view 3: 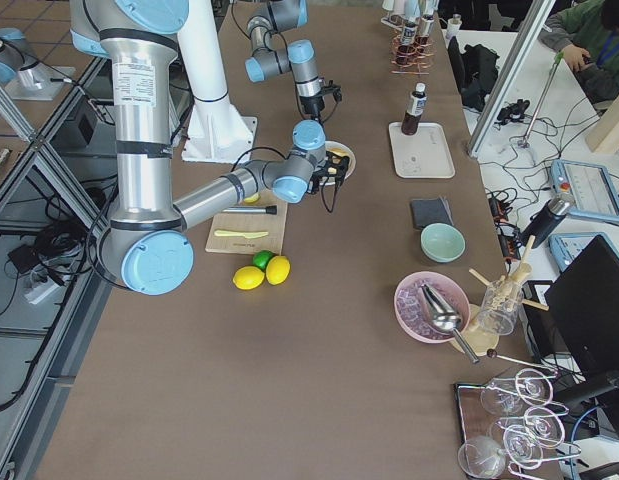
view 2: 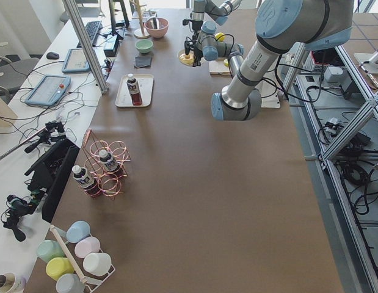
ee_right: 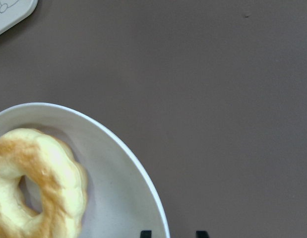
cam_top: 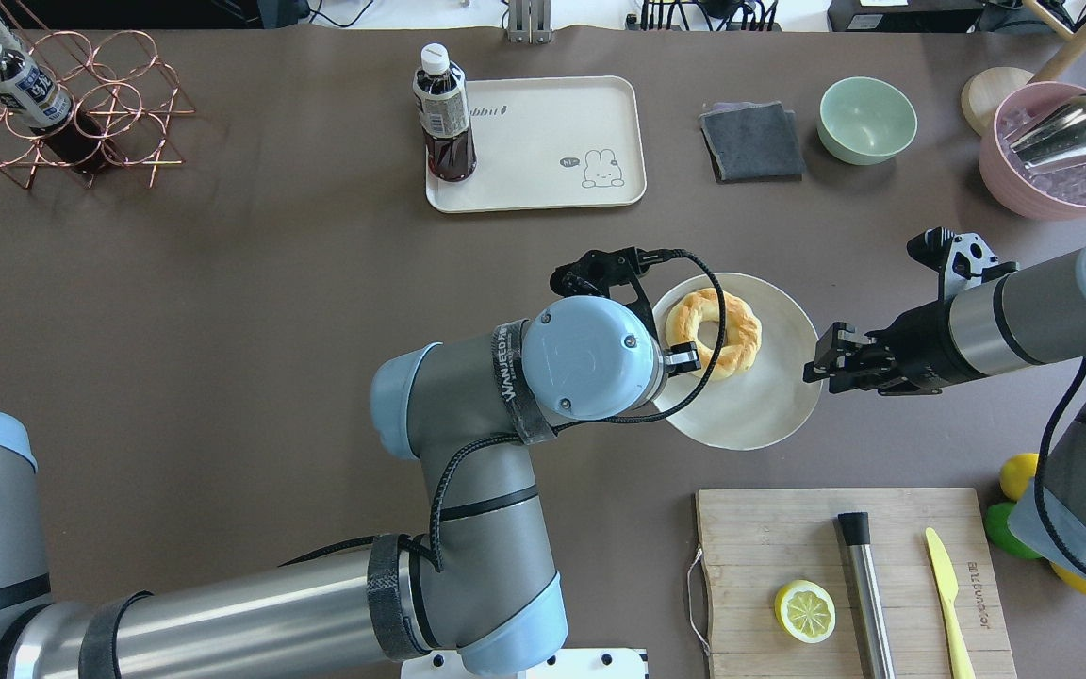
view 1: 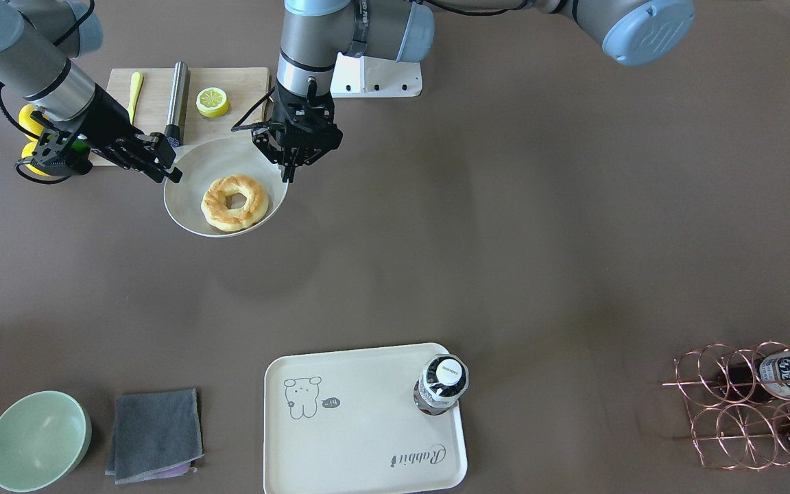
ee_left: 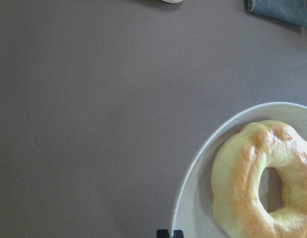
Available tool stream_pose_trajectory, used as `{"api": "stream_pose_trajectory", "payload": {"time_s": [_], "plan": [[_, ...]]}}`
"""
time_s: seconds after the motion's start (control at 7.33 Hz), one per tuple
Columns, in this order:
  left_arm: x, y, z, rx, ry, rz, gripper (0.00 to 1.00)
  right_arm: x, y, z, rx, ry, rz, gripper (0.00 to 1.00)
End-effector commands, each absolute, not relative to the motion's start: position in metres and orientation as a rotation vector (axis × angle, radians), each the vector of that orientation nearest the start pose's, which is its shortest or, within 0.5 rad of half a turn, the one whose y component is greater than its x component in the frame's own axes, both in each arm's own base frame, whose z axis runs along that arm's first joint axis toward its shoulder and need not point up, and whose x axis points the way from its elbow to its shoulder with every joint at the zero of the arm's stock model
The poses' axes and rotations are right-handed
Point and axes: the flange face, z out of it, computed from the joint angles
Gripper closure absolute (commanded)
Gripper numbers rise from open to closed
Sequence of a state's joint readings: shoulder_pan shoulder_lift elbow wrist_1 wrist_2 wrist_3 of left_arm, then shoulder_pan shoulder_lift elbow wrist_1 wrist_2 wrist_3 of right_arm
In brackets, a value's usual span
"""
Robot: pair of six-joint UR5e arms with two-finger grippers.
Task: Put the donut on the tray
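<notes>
The golden donut (view 1: 235, 201) lies on a white plate (view 1: 193, 199) near the cutting board; it also shows in the overhead view (cam_top: 713, 332). My right gripper (view 1: 174, 171) is still half open, closing on the plate's rim, one finger on each side in the right wrist view (ee_right: 173, 233). My left gripper (view 1: 290, 175) is shut, with its tips at the plate's opposite rim, beside the donut (ee_left: 262, 183). The cream tray (view 1: 361, 439) with the bear drawing lies well away, across the table from the robot.
A dark drink bottle (view 1: 441, 384) stands on the tray's corner. A wooden board (view 1: 155, 89) holds a lemon half (view 1: 212, 101), a metal rod and a yellow knife. A green bowl (view 1: 37, 439), a grey cloth (view 1: 155, 436) and a copper bottle rack (view 1: 758, 405) line the far edge.
</notes>
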State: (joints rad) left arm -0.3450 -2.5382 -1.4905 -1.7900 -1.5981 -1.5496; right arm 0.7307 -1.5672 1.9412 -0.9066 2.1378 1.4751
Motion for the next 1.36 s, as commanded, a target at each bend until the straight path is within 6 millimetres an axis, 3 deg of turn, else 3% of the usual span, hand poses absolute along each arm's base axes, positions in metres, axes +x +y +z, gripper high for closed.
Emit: {"api": "stream_pose_trajectory", "payload": {"time_s": [0.0, 0.27, 0.41, 0.55, 0.82, 0.95, 1.09, 1.23], "plan": [[0.644, -0.370, 0.056, 0.179, 1.096, -0.275, 1.00, -0.316, -0.384, 0.399, -0.081, -1.133, 0.294, 0.77], [0.643, -0.370, 0.056, 0.180, 1.097, -0.275, 1.00, -0.319, -0.382, 0.396, -0.088, -1.138, 0.294, 0.79], [0.642, -0.370, 0.054, 0.180, 1.100, -0.275, 1.00, -0.318, -0.382, 0.394, -0.087, -1.140, 0.295, 0.84], [0.640, -0.369, 0.053, 0.180, 1.105, -0.274, 1.00, -0.318, -0.382, 0.393, -0.099, -1.141, 0.313, 1.00], [0.637, -0.367, 0.054, 0.181, 1.111, -0.264, 1.00, -0.317, -0.380, 0.387, -0.112, -1.151, 0.333, 1.00], [0.630, -0.364, 0.060, 0.179, 1.117, -0.260, 0.80, -0.314, -0.380, 0.386, -0.113, -1.154, 0.334, 1.00], [0.625, -0.363, 0.066, 0.181, 1.118, -0.259, 0.34, -0.314, -0.379, 0.385, -0.113, -1.157, 0.332, 1.00], [0.625, -0.363, 0.071, 0.196, 1.109, -0.237, 0.04, -0.310, -0.376, 0.385, -0.114, -1.174, 0.337, 1.00]]}}
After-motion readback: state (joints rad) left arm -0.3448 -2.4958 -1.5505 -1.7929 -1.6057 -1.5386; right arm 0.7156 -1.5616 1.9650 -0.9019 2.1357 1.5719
